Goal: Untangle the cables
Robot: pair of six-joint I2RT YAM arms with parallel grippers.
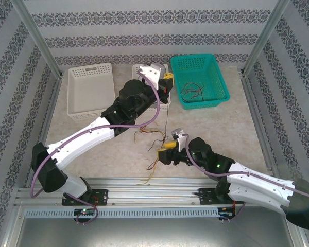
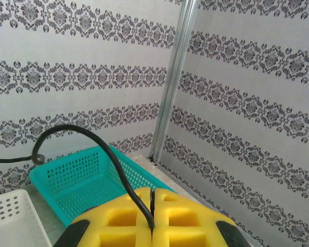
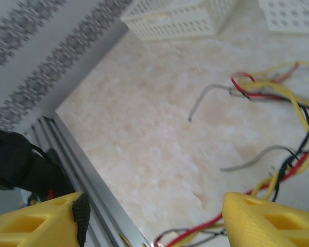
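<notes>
— Where were the cables?

— Most of the cables (image 1: 153,140) lay in a loose tangle on the table (image 1: 104,151), between my two arms. Red, yellow and dark strands crossed one another there. A few loose wires (image 1: 193,92) lay inside the green basket (image 1: 208,69) at the far right.

— And your left gripper?

— My left gripper (image 1: 168,83) was up at the far side, just beside the green basket. Seen from its wrist, my yellow pads (image 2: 118,226) were pressed together on a black cable (image 2: 121,172). That cable rose from between them and curved away to the left.

— Anything else near it?

— The corner of a white basket (image 2: 10,221) showed low on the left, next to the green one.

— What about your right gripper?

— My right gripper (image 1: 164,154) sat low over the table near the front rail (image 1: 144,185), at the near end of the tangle. Its fingers (image 3: 41,221) stood wide apart with nothing between them. From that wrist, the strands ran along the right side, close to my right fingertip. I could not tell whether any of them touched it.
</notes>
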